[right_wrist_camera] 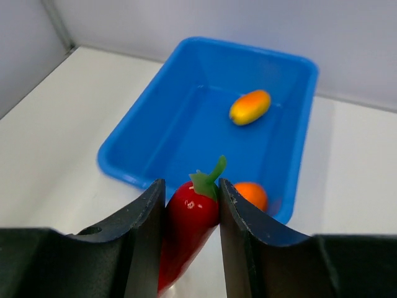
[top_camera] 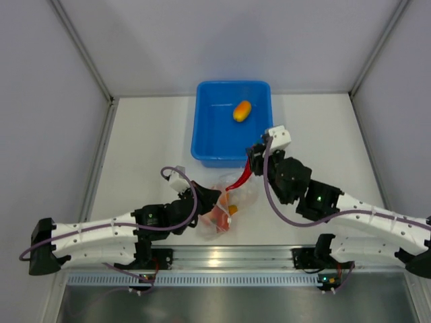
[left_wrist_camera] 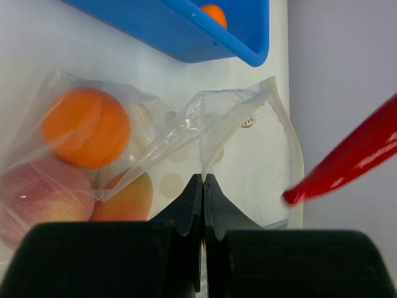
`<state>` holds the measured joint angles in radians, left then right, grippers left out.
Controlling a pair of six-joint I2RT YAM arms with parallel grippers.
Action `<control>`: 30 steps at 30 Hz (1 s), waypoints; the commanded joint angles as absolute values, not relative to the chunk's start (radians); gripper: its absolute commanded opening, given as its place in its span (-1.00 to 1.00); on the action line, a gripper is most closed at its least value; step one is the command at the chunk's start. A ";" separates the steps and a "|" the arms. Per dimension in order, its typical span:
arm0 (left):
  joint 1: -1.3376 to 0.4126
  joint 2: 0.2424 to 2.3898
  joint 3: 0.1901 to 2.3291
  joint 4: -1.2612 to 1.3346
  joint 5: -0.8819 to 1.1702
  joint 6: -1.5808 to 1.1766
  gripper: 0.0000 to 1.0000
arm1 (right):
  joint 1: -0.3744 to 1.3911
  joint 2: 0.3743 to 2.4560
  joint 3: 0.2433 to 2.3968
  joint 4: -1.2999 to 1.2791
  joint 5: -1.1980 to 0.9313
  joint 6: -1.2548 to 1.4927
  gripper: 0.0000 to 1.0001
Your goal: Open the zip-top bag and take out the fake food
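A blue tub (top_camera: 219,128) is set far-centre on the white table (top_camera: 148,141), w/ a yellow-orange fruit (top_camera: 242,110) & an orange piece (right_wrist_camera: 251,195) lying inside. Just near of it the zip-top bag (left_wrist_camera: 236,130) is laid, its edge pinched by the clenched left gripper (left_wrist_camera: 203,180), w/ an orange (left_wrist_camera: 85,127), pink apple (left_wrist_camera: 37,198) & yellow-orange piece (left_wrist_camera: 127,198) seen inside. A red chili pepper (right_wrist_camera: 186,226) is grasped by the right gripper (right_wrist_camera: 192,186), btwn bag & tub.
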<state>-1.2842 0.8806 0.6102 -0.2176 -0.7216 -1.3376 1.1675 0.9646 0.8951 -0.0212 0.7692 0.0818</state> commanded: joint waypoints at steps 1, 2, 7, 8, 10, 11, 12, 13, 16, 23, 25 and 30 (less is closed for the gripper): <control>-1.289 0.854 0.597 -0.176 -0.726 -1.353 -1.00 | 1.007 1.026 1.050 -0.040 0.662 0.077 -0.84; -1.287 0.854 0.598 -0.176 -0.726 -1.351 -1.00 | 0.976 1.058 1.069 -0.043 0.646 0.080 -0.84; -1.289 0.851 0.603 -0.176 -0.721 -1.350 -1.00 | 0.812 1.196 1.204 -0.051 0.571 0.091 -0.82; -1.287 0.850 0.604 -0.176 -0.718 -1.350 -1.00 | 0.795 1.222 1.222 -0.054 0.565 0.084 -0.82; -1.289 0.847 0.606 -0.175 -0.715 -1.347 -1.00 | 0.746 1.308 1.288 -0.075 0.542 0.081 -0.80; -1.287 0.844 0.607 -0.175 -0.712 -1.344 -1.00 | 0.726 1.337 1.305 -0.083 0.534 0.083 -0.78; -1.287 0.841 0.606 -0.175 -0.710 -1.344 -1.00 | 0.695 1.366 1.322 -0.097 0.525 0.083 -0.75; -1.287 0.836 0.606 -0.175 -0.709 -1.342 -1.00 | 0.683 1.424 1.356 -0.109 0.516 0.075 -0.73; -1.287 0.825 0.607 -0.173 -0.698 -1.333 -1.00 | 0.649 1.533 1.419 -0.161 0.506 0.072 -0.64; -1.289 0.805 0.606 -0.176 -0.695 -1.313 -1.00 | 0.635 1.710 1.525 -0.244 0.468 0.097 -0.08; -1.289 0.798 0.609 -0.176 -0.695 -1.305 -1.00 | 0.637 1.717 1.549 -0.267 0.448 0.113 0.01; -1.287 0.792 0.609 -0.175 -0.696 -1.292 -1.00 | 0.637 1.666 1.563 -0.325 0.411 0.132 0.72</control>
<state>-1.2850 0.8051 0.6071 -0.2173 -0.6956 -1.3128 0.6430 1.7374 1.4876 -0.2974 0.4454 0.1101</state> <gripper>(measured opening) 0.020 0.847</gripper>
